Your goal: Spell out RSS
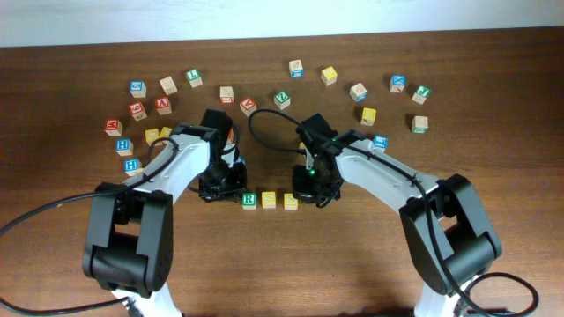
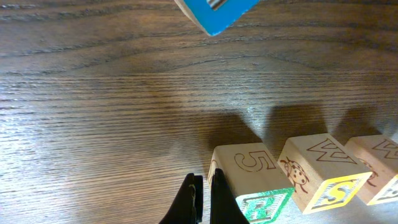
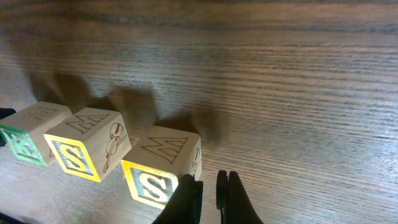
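Each tool is narrowed to a slit and holds nothing. They sit low at opposite ends of the row, which looks like squaring the cubes up from outside rather than gripping them.

Nearest the left tool (image 2: 204, 188) is the R cube (image 2: 252, 180), just beside its finger on the side toward the other arm; I cannot tell whether they touch. Past it come the middle S (image 2: 323, 174) and then the end S (image 2: 379, 168), close in one line.

For the right tool (image 3: 208, 188) the order reverses: the end S is just beside its finger, then the middle S, with R farthest. The word appears already spelled.

Loose cubes (image 1: 328, 75) lie well beyond on the desk (image 1: 282, 264).
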Action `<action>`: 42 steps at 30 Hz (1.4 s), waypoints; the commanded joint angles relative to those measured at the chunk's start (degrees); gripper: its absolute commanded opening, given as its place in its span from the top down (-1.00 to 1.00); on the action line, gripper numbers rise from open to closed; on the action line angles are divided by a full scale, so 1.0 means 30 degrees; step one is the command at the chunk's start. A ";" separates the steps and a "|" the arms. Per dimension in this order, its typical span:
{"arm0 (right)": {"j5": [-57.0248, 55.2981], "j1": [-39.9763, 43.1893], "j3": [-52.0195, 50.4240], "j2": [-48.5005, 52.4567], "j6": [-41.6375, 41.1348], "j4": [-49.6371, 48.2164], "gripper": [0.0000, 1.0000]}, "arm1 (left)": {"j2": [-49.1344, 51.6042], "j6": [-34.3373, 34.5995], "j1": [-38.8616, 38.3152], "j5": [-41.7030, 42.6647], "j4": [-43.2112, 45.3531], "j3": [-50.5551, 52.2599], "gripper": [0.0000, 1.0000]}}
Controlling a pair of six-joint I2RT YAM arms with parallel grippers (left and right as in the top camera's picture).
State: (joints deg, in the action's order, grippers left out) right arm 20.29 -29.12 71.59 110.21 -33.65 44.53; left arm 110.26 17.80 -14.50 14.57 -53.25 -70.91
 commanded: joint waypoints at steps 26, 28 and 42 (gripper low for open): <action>0.0940 -0.0619 -0.0117 -0.0066 -0.0393 -0.1209 0.92 | -0.0189 0.1137 -0.0670 0.1100 0.0175 0.0182 1.00; 0.0299 -0.0124 -0.0117 -0.0066 -0.0372 -0.0801 0.92 | -0.0189 0.1137 -0.0605 -0.0415 0.0146 0.0182 1.00; -0.1770 0.2178 -0.0117 -0.0058 0.0554 -0.0627 0.80 | -0.0503 0.1596 -0.1020 -0.0940 0.2310 -0.3373 1.00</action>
State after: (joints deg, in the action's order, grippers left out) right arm 16.27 -24.43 71.59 110.21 -31.51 41.95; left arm 110.19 20.62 -16.27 11.97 -46.68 -80.29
